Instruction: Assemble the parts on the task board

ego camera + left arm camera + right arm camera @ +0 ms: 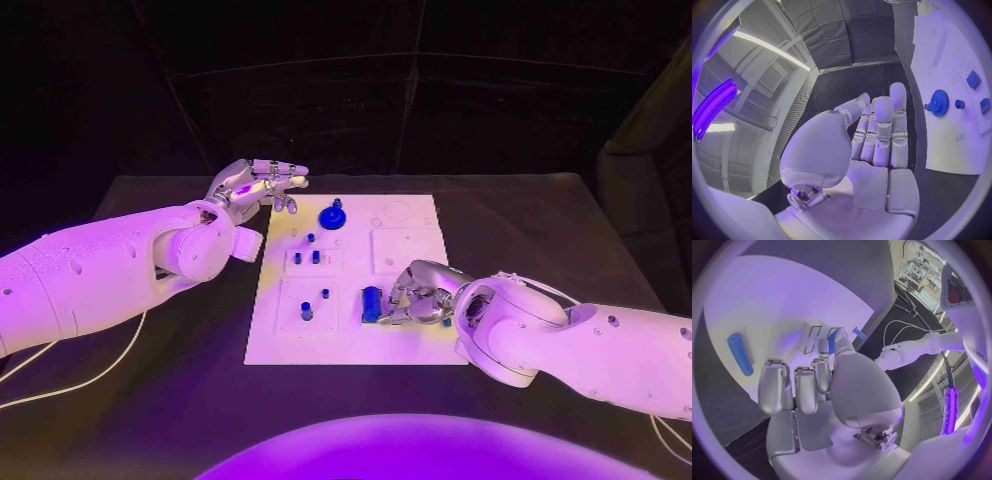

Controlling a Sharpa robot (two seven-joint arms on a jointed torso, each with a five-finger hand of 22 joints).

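- Black table [173,400]: it carries the flat white rectangular task board [418,345] at its centre, long side running from six to twelve o'clock in your head view.
- Left hand [257,187]: the silver many-fingered hand on your left arm hovers off the board's eleven o'clock corner, fingers straight, side by side and holding nothing, as the left wrist view [873,140] confirms.
- Right hand [418,293]: it sits low over the board's four o'clock area, fingers curled down beside the blue cylinder; in the right wrist view [817,385] the fingers are bent but nothing lies between them.
- Blue toothed gear wheel [333,216]: it stands near the board's twelve o'clock end, close to your left hand.
- Blue cylinder [371,304]: this short plastic rod lies flat on the board just at nine o'clock of your right hand, seemingly not yet gripped; whether a fingertip touches it cannot be told.
- Small blue pegs [306,313]: several stand in the board's nine o'clock half.
- Judgement for the step in hand: pinch the cylinder near its middle, lift it level, and keep clear of the pegs.
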